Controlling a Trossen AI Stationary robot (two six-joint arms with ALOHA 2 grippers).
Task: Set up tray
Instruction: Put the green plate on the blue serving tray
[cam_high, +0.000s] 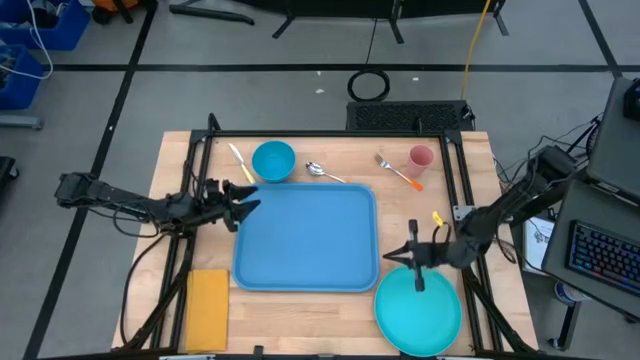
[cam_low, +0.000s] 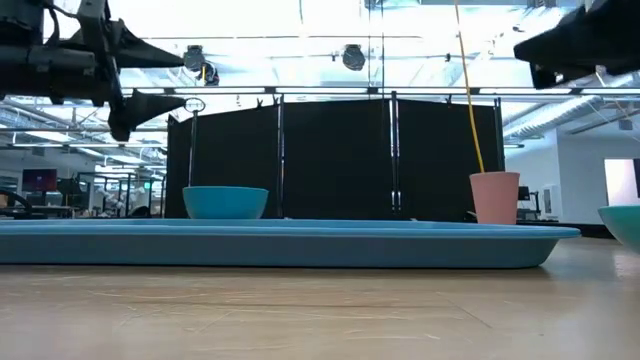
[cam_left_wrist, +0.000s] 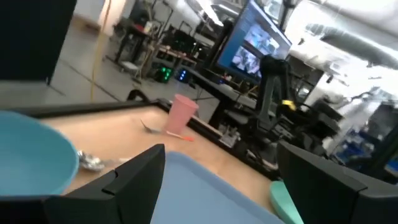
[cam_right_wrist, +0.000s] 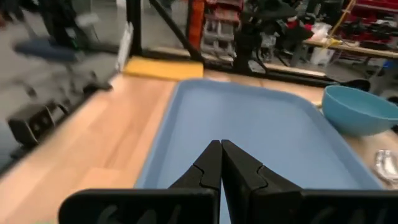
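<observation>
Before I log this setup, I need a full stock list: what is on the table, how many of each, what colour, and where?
tray: one, blue, middle of the table, nothing on it
bowl: one, blue, beyond the tray's far left corner
plate: one, teal, near right corner of the table
cup: one, pink, far right
napkin: one, yellow-orange, near left, beside the tray
spoon: one, silver, just beyond the tray's far edge
fork: one, orange handle, left of the cup
knife: one, yellow handle, left of the bowl
left hand: open, above the tray's far left corner
right hand: shut, above the plate's far edge
</observation>
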